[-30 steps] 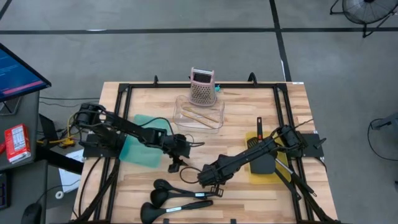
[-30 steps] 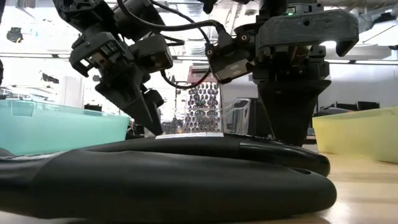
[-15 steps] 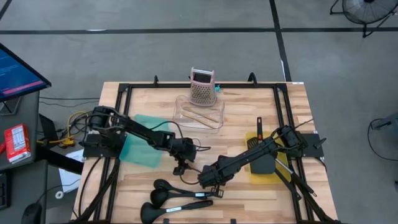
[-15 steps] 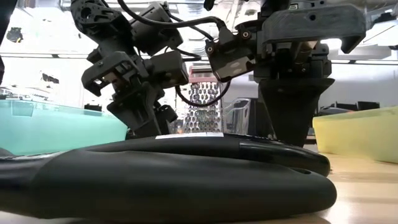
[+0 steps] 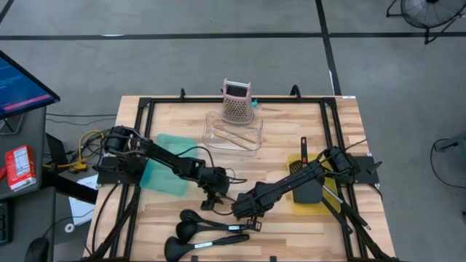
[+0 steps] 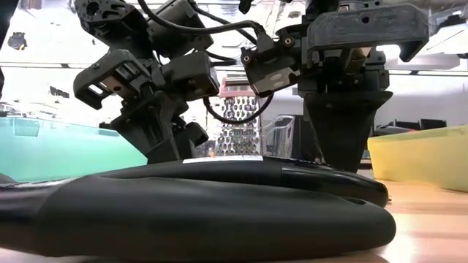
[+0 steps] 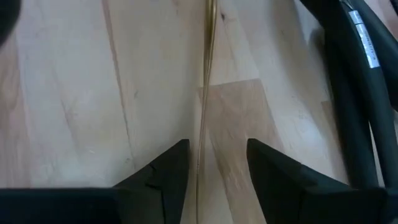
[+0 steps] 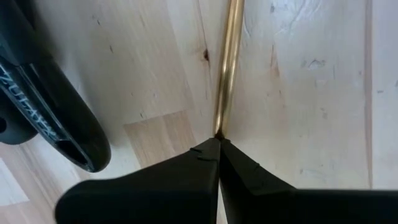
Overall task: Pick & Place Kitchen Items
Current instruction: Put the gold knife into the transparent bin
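A thin golden stick [image 7: 205, 74] lies flat on the wooden surface [image 5: 291, 124] near its middle, between the two arms. In the left wrist view the stick runs lengthwise straight into the gap of the left gripper [image 7: 211, 163], whose jaws are spread, one on each side of it and not yet touching. The right gripper [image 8: 219, 144], just to the right, has its jaws pressed together with their tips at the stick's other end. Whether that end is pinched or only touched I cannot tell. The black ladles [image 5: 207, 231] lie nearer, at the front edge.
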### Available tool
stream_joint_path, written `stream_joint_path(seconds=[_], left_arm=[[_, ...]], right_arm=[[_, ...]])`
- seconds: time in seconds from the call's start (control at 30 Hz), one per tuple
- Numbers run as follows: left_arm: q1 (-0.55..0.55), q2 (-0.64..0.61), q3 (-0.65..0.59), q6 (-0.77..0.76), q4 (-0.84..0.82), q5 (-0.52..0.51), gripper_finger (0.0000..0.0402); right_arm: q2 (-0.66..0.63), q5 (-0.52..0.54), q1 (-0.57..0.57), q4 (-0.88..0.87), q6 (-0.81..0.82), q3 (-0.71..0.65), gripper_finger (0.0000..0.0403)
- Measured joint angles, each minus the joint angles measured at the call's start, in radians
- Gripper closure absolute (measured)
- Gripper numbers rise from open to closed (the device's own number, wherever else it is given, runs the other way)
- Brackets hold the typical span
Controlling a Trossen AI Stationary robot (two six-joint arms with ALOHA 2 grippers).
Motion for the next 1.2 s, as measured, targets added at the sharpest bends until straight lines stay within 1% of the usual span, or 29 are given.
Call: stream_joint_path(seconds=[0.1, 0.17, 0.47, 0.53, 0.7, 0.87, 0.93, 1.07, 1.2], left_arm=[[0.004, 0.0, 0.0, -0.003, -0.011, -0.01, 0.0259], [0.005, 0.009, 0.0, -0.004, -0.018, -0.014, 0.0277], [0.016, 0.021, 0.0, 0.001, -0.019, -0.022, 0.0391], [0.015, 0.021, -0.001, 0.021, -0.019, -0.023, 0.0396], [0.018, 0.021, -0.002, 0.015, -0.018, -0.033, 0.04], [0.017, -0.01, -0.004, -0.034, -0.028, -0.112, 0.0401], [0.017, -0.029, -0.006, -0.034, -0.038, -0.124, 0.0401], [0.019, -0.079, -0.012, -0.037, -0.077, -0.184, 0.0401], [0.026, -0.128, -0.009, -0.054, -0.089, -0.225, 0.0401]], right_arm=[[0.0, 0.0, -0.001, 0.0, 0.0, 0.0, 0.0403], [0.0, 0.0, -0.001, 0.0, 0.001, 0.0, 0.0403], [0.0, 0.003, -0.002, 0.005, 0.001, 0.0, 0.0403], [0.0, 0.004, -0.002, 0.004, 0.001, 0.0, 0.0403], [0.0, 0.004, -0.002, -0.005, 0.008, 0.009, 0.0403], [0.002, 0.009, -0.002, -0.024, 0.001, 0.054, 0.0403], [-0.013, 0.019, 0.004, -0.057, -0.004, 0.069, 0.0401], [-0.075, 0.084, 0.029, -0.131, 0.02, 0.092, 0.0381], [-0.194, 0.17, 0.07, -0.191, 0.126, 0.098, 0.0351]])
